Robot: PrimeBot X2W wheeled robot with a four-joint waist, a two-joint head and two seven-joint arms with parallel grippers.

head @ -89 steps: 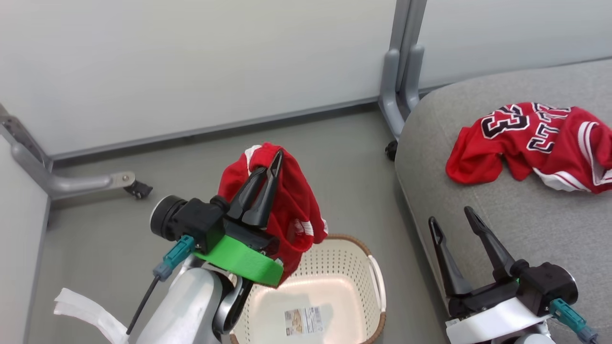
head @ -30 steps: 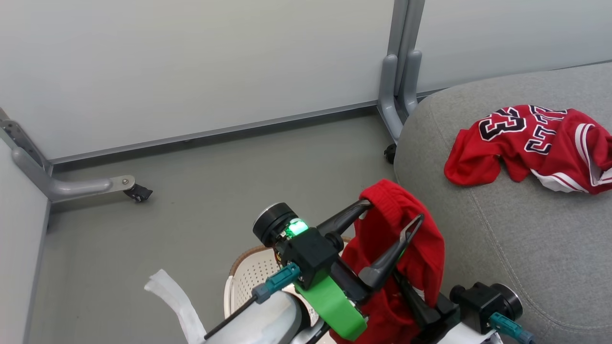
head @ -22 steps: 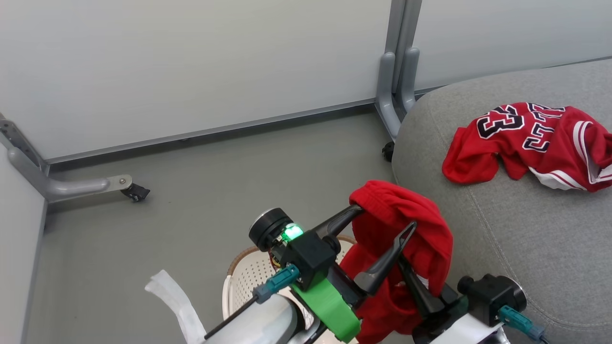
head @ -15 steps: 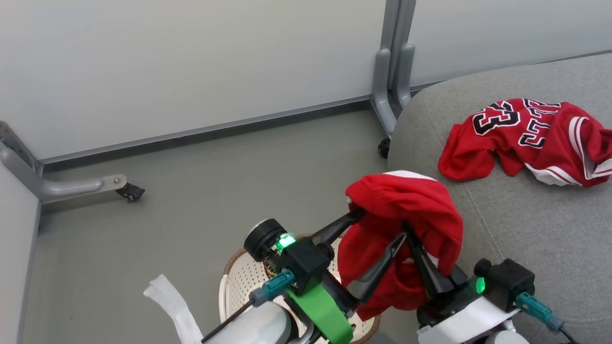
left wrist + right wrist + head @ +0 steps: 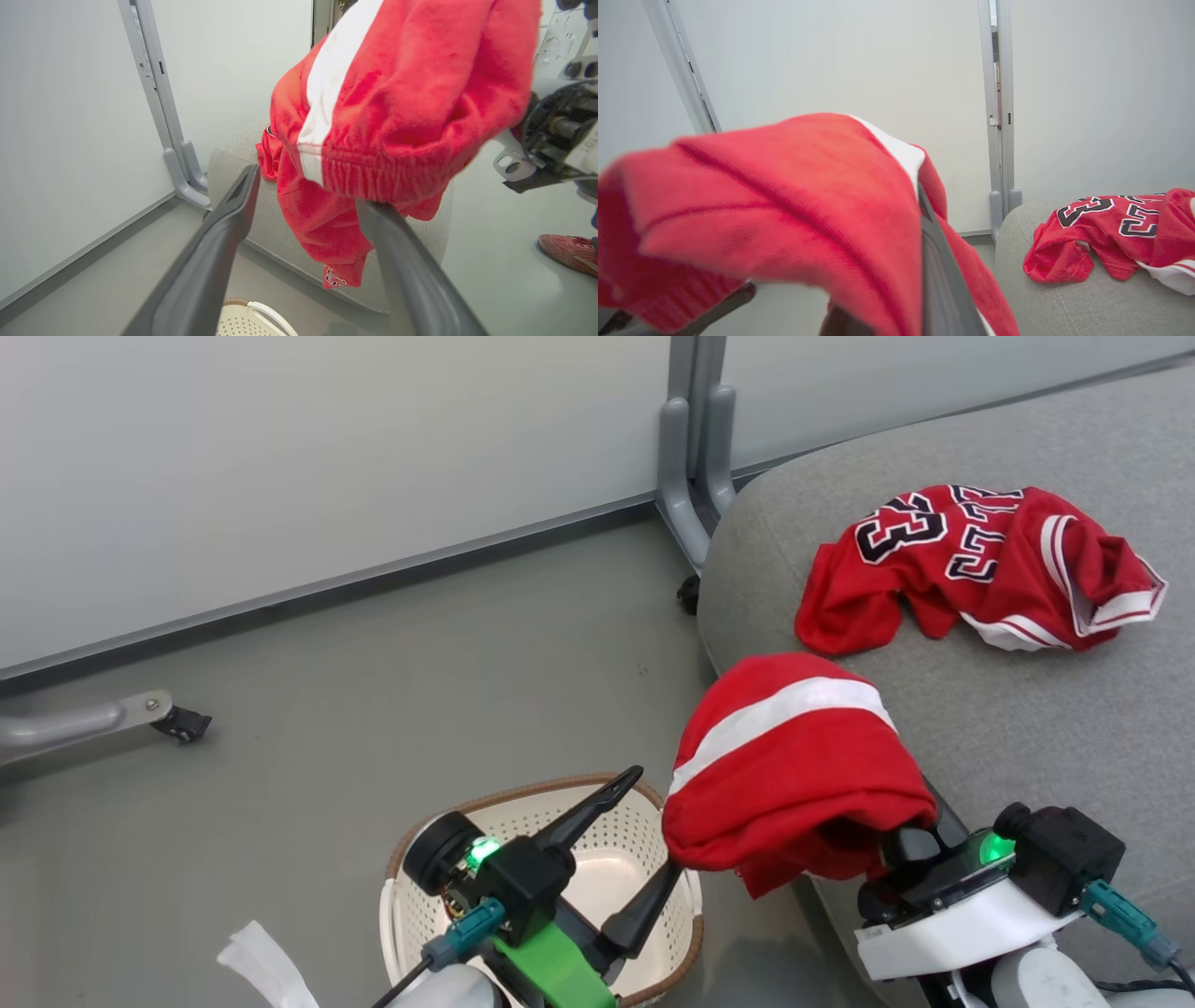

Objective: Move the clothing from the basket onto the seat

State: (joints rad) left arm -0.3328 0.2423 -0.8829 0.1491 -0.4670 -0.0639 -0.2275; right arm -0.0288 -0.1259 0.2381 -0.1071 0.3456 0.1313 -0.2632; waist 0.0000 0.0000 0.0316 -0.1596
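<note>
Clothing (image 5: 775, 803) is showing outside the basket (image 5: 397, 915) at lower centre, over which the left hand (image 5: 656, 819) is gaping wide and empty. Right of it, the striped piece (image 5: 794, 709) is draping over the right hand (image 5: 915, 840), which is clamping it, by the seat (image 5: 1027, 737) edge. The jersey (image 5: 971, 569) is lying on the seat, upper right.

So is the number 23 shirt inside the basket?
No, the number 23 jersey lies on the grey seat, away from the basket on the floor.
</note>
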